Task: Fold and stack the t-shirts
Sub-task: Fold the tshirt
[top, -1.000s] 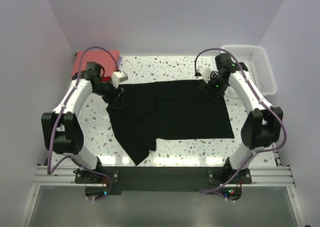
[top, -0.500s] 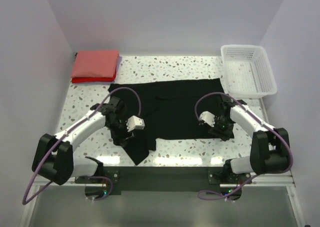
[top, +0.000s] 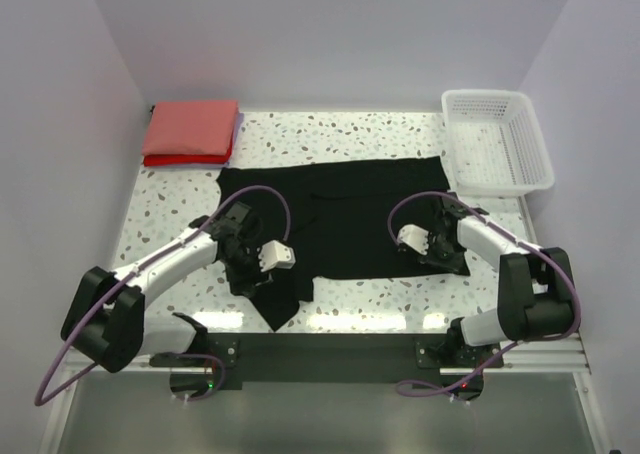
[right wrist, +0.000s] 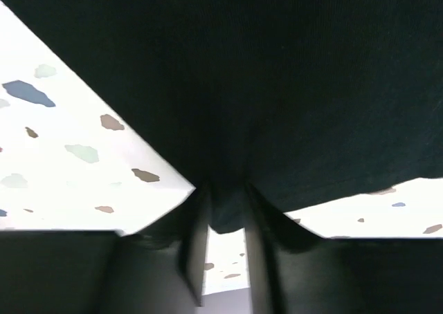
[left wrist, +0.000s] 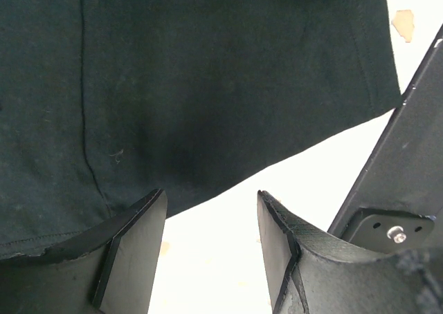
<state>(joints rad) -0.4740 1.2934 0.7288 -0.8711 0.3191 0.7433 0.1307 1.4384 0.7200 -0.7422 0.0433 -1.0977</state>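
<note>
Black t-shirt (top: 350,214) lies flat, long axis L-R. R gripper (right wrist: 226,188) is nipped narrow on its near corner. L gripper (left wrist: 209,196) is approx. half open, holding nothing, w/ hem just beyond its tips.

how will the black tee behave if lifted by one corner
Likely floppy: the black t-shirt lies flat and creased, so a lifted corner should drape and drag the rest. Probably light, since the cloth looks thin. Its corner sits within the right pincer, which might slip off.
</note>
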